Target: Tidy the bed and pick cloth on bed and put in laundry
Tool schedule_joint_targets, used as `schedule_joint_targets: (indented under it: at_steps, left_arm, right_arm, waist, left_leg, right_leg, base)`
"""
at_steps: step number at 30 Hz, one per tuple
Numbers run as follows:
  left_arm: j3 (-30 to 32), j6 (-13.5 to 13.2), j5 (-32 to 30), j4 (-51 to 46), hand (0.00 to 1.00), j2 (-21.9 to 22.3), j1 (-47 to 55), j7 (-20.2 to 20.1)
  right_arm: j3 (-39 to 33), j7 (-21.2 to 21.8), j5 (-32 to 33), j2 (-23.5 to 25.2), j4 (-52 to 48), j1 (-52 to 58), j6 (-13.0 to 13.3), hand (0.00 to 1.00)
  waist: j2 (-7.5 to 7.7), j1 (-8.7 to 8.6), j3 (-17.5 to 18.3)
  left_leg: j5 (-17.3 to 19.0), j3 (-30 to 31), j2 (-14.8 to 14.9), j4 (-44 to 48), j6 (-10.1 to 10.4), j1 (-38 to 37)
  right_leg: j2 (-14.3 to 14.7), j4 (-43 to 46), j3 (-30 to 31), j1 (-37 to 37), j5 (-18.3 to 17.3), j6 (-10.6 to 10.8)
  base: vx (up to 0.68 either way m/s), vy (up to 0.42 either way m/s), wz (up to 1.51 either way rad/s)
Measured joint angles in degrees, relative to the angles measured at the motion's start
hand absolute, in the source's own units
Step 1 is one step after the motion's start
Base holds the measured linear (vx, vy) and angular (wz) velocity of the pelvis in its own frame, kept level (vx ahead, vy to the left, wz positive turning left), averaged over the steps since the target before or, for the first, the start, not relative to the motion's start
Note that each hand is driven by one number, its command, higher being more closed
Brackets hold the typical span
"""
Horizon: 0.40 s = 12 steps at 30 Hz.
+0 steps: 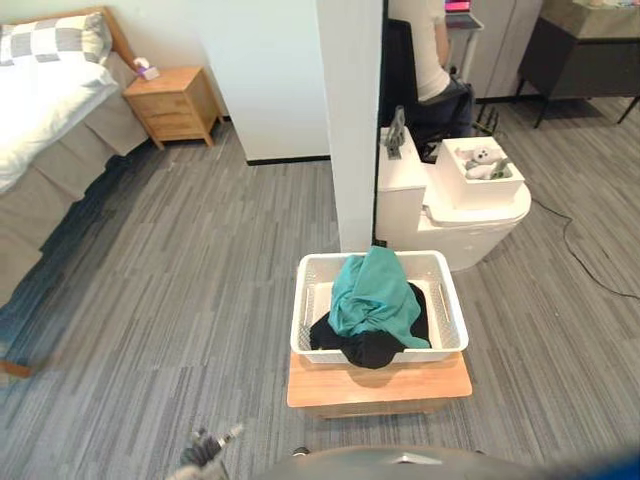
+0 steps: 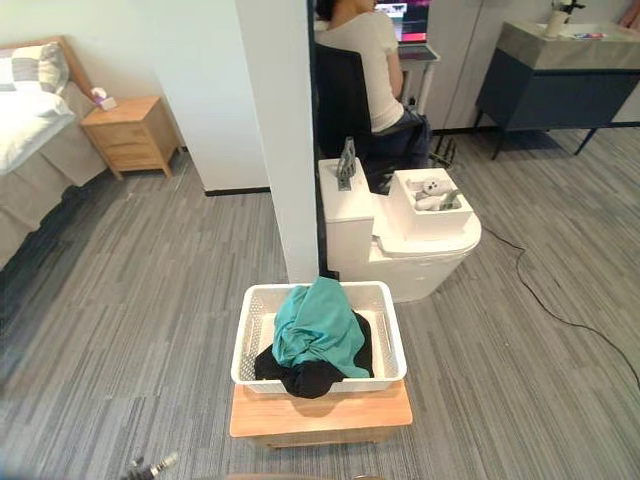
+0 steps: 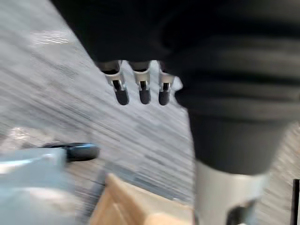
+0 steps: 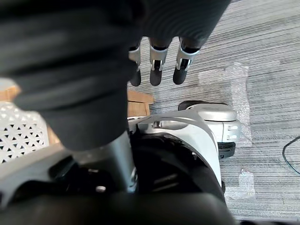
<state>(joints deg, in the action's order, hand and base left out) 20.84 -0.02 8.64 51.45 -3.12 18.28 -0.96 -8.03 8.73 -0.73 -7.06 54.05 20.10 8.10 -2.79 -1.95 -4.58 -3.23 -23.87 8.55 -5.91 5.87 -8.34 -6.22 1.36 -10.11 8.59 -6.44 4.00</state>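
Your left hand (image 3: 144, 91) hangs over the grey floor with its fingers loosely straight, holding nothing. Your right hand (image 4: 156, 65) is the same: fingers relaxed and empty. The clothes are in the white basket (image 1: 452, 310) right in front of you, which sits on a low wooden stand (image 1: 440, 382). A teal cloth (image 1: 375, 295) is heaped in the middle and reaches up to the basket's far rim. A black cloth (image 1: 365, 348) lies under it and spills over the near rim. The bed (image 1: 45, 125) is well away at the far left, beside a wooden nightstand (image 1: 175, 100). The part you can see has no loose clothing on its white cover, and a checked pillow (image 1: 55, 40) lies at its head.

By the look of it the laundry part is done, so the step in hand is the bed. First tuck the black cloth back inside the near rim so it cannot slide out. Then turn left, keeping clear of the white column (image 1: 350, 120) and the seated person (image 2: 365, 60) behind it. Approach the bed's long side squarely and smooth the cover from the pillow end down.
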Motion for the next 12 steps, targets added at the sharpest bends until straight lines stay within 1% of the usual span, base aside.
schedule_joint_targets:
  at_steps: [1,2,6,7,10,12]
  left_arm:
    - [-0.5,-0.8,-1.6,1.2,0.00,1.1,0.9,0.2]
    - [-0.5,-1.0,-2.6,2.0,0.00,2.0,1.1,0.8]
    - [-1.1,-1.0,-3.7,2.2,0.00,2.3,0.9,1.3]
    - [-2.2,-0.8,-3.6,2.3,0.00,2.2,0.7,1.3]
    - [-2.8,0.2,-3.6,3.6,0.00,2.0,0.4,1.3]
    - [-2.9,1.4,-3.6,4.4,0.00,1.7,0.2,1.4]
  right_arm:
    - [0.1,0.0,0.0,-0.1,0.4,0.0,0.5,0.00]
    - [0.2,0.0,0.0,-0.2,0.6,0.0,0.6,0.00]
    - [0.2,0.0,1.6,-0.3,2.3,0.0,0.8,0.00]
    - [0.2,0.0,1.8,-0.3,2.8,-0.1,0.8,0.00]
    - [0.1,0.0,1.9,-0.5,3.9,-0.5,0.9,0.00]
    - [0.1,0.1,1.9,-0.6,5.1,-1.3,0.9,0.00]
  waist:
    - [-0.05,0.04,0.2]
    - [-0.07,0.10,0.4]
    - [0.37,0.90,1.4]
    - [0.35,1.03,1.5]
    - [0.34,1.30,1.6]
    - [0.37,1.22,1.6]
  left_leg:
    - [0.0,0.2,0.0,0.0,0.0,0.1]
    - [0.0,0.6,0.0,0.0,0.0,0.1]
    - [0.0,1.7,0.0,0.0,0.0,0.2]
    - [0.0,2.4,-0.2,0.0,0.0,0.3]
    - [0.0,2.9,-0.2,0.0,0.0,0.4]
    - [0.0,3.6,-0.3,0.0,0.0,0.5]
  right_leg:
    - [0.0,0.1,-0.2,0.0,-0.1,-0.1]
    - [0.0,0.2,-0.5,0.0,-0.2,0.0]
    - [0.0,0.2,-1.6,0.6,-0.5,0.1]
    - [-0.1,0.2,-2.0,0.9,-0.6,0.2]
    - [-0.1,0.2,-2.4,0.9,-0.8,0.1]
    - [-0.1,0.2,-2.5,0.9,-0.8,0.1]
  base:
    - [-0.01,-0.010,0.10]
    - [-0.01,-0.010,0.11]
    - [0.00,-0.009,0.15]
    - [-0.01,-0.002,0.15]
    - [-0.01,-0.001,0.08]
    - [0.01,-0.001,0.02]
